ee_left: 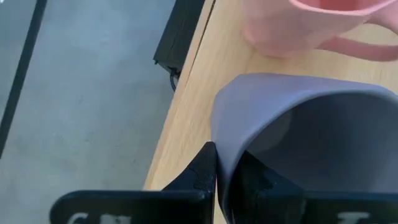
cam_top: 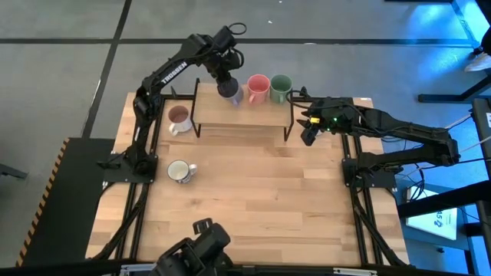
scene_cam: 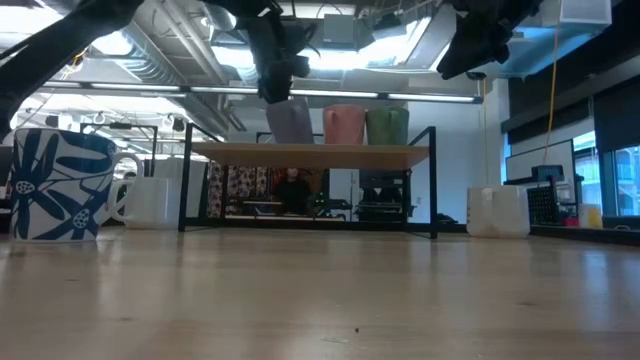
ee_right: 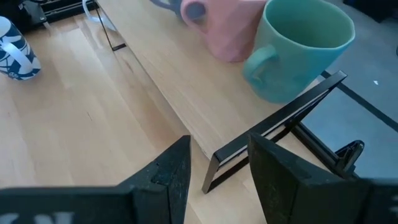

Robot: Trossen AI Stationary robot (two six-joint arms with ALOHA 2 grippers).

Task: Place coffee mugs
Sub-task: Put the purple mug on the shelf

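A purple-blue mug (cam_top: 232,93) stands at the left end of a row on the wooden shelf (cam_top: 245,115), beside a coral pink mug (cam_top: 258,89) and a green mug (cam_top: 281,88). My left gripper (cam_top: 226,83) is shut on the purple-blue mug from above. In the low view the mug (scene_cam: 290,122) is slightly tilted, with its base at the shelf top. My right gripper (ee_right: 217,168) is open and empty, just off the shelf's right end near the green mug (ee_right: 298,50). A dusty pink and white mug (cam_top: 179,119) and a blue-patterned white mug (cam_top: 180,171) stand on the table. My left gripper pinches the purple-blue mug's rim wall (ee_left: 227,149), one finger inside the mug (ee_left: 255,183) and one outside (ee_left: 199,177). The fingers come from above, pointing down. The mug stays nearly upright below them, its base at the shelf top; whether it rests there I cannot tell.
The shelf stands on black metal legs (scene_cam: 433,180) at the table's far side. In the low view a white mug-like thing (scene_cam: 495,212) stands on the table at the right. The table's middle and near part (cam_top: 261,199) is bare wood.
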